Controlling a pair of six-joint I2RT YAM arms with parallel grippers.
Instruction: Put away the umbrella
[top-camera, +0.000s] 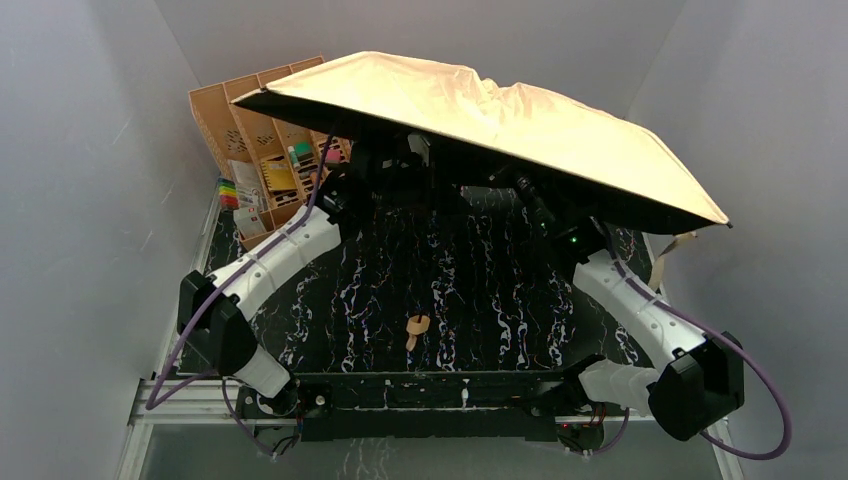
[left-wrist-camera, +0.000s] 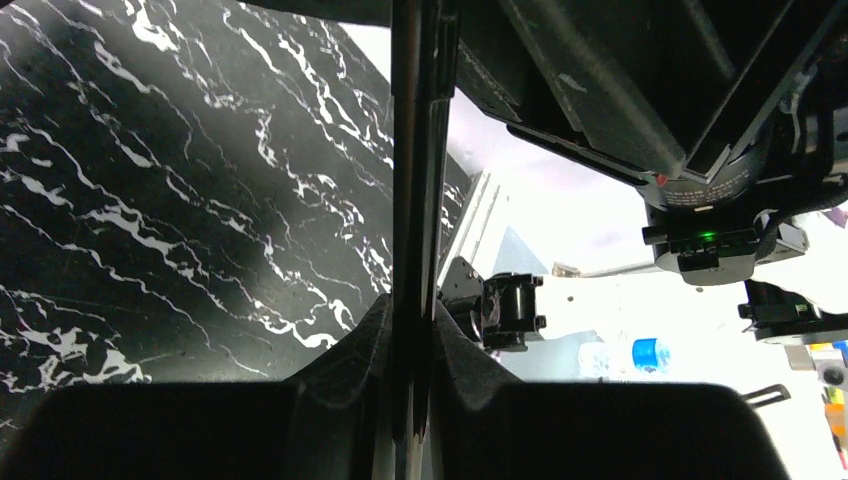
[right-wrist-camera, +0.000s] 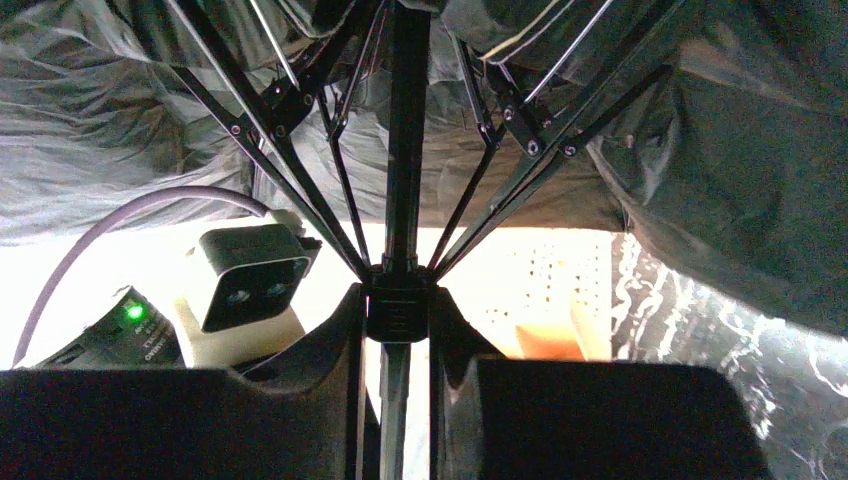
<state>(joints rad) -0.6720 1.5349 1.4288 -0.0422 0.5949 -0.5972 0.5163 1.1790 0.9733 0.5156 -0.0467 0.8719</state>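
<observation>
The umbrella (top-camera: 500, 120) is open, its pale peach canopy spread over the back of the black marbled table (top-camera: 480, 310). Its dark shaft (left-wrist-camera: 415, 150) runs up between the fingers of my left gripper (left-wrist-camera: 412, 310), which is shut on it. My right gripper (right-wrist-camera: 397, 300) is shut on the black runner (right-wrist-camera: 397, 312), where the dark ribs (right-wrist-camera: 290, 110) fan out under the fabric. In the top view both grippers are hidden beneath the canopy. A small tan loop (top-camera: 416, 328) shows over the table's front middle; whether it hangs or lies there I cannot tell.
An orange-peach slotted organizer (top-camera: 255, 130) with coloured items stands at the back left, partly under the canopy. A beige strap (top-camera: 670, 250) dangles at the canopy's right edge. Grey walls close in on both sides. The right arm's wrist (left-wrist-camera: 700, 240) is near the left gripper.
</observation>
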